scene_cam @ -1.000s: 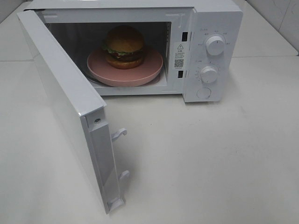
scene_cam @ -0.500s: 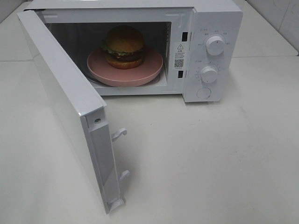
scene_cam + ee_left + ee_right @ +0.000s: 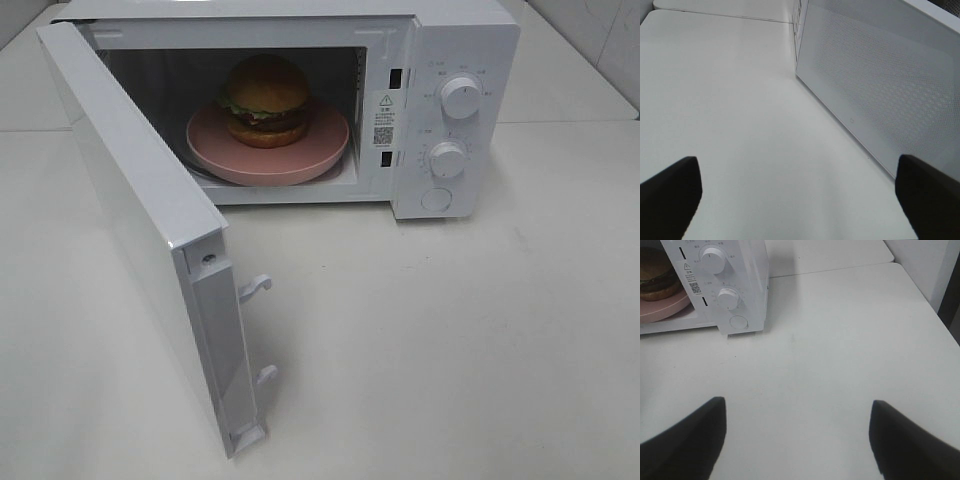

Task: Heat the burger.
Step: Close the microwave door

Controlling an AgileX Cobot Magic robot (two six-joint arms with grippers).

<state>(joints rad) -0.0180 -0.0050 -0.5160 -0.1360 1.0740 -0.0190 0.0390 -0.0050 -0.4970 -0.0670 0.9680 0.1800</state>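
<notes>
We see the burger [image 3: 264,98] sitting on the pink plate [image 3: 300,165] inside the microwave [image 3: 465,30]. The door [image 3: 130,200] stands swung wide open toward the left of the high view. Against the pictures from a moment ago nothing has shifted. Burger, plate, door, the upper knob [image 3: 461,97] and the lower knob [image 3: 447,159] sit just where they were, and no arm shows in the high view in any of them. So we judge the loading done, with the door not yet shut and the heating not yet started.

Our left gripper [image 3: 797,172] hangs over the table [image 3: 450,330] beside the door's outer face, its fingers spread wide and holding nothing. Our right gripper [image 3: 797,410] is likewise spread and empty, over the table in front of the knobs. The next move, we think, is for the left arm to push the door closed, and then for the right to turn the lower knob.
</notes>
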